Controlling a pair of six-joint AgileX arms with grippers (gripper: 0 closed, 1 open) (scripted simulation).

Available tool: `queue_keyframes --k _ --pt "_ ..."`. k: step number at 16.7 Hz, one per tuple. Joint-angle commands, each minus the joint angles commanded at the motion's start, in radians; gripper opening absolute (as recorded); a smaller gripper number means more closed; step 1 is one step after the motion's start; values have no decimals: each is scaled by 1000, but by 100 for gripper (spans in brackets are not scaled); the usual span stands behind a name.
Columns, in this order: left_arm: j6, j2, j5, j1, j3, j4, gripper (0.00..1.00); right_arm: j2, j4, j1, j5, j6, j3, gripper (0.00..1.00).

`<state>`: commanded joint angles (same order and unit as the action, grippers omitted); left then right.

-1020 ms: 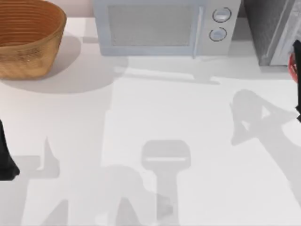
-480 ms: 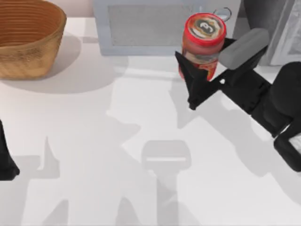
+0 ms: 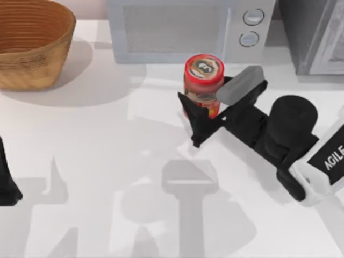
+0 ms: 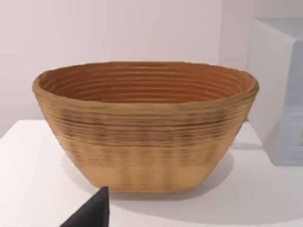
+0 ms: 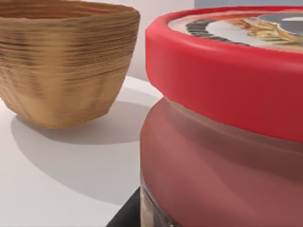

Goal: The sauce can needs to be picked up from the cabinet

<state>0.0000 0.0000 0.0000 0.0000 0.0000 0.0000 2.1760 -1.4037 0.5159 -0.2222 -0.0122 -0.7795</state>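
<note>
The right hand point(image 3: 201, 115) grips the sauce can point(image 3: 203, 85) upright, its fingers clamped on the can's sides, over the middle of the counter point(image 3: 97, 161) just in front of the microwave point(image 3: 183, 32). The cabinet point(image 3: 312, 32) stands at the far right corner, the basket point(image 3: 32, 43) at the far left corner. The left hand point(image 3: 6, 183) sits parked at the counter's left edge; I cannot tell whether it is open.

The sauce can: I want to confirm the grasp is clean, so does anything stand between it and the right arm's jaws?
Nothing visible does. The right gripper has its jaws closed directly on the sauce can, above the table in front of the microwave. The left gripper sits parked at the table's left edge.
</note>
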Motion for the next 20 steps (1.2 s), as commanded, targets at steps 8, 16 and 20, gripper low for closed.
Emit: queue_keyframes --k 8,16,20 --pt "0 0 0 0 0 0 100 19 2 -2 3 -1 -16 0" --pt "0 0 0 0 0 0 100 197 72 32 35 1 -269 0" --pt "0 0 0 0 0 0 100 209 77 34 37 1 -283 0"
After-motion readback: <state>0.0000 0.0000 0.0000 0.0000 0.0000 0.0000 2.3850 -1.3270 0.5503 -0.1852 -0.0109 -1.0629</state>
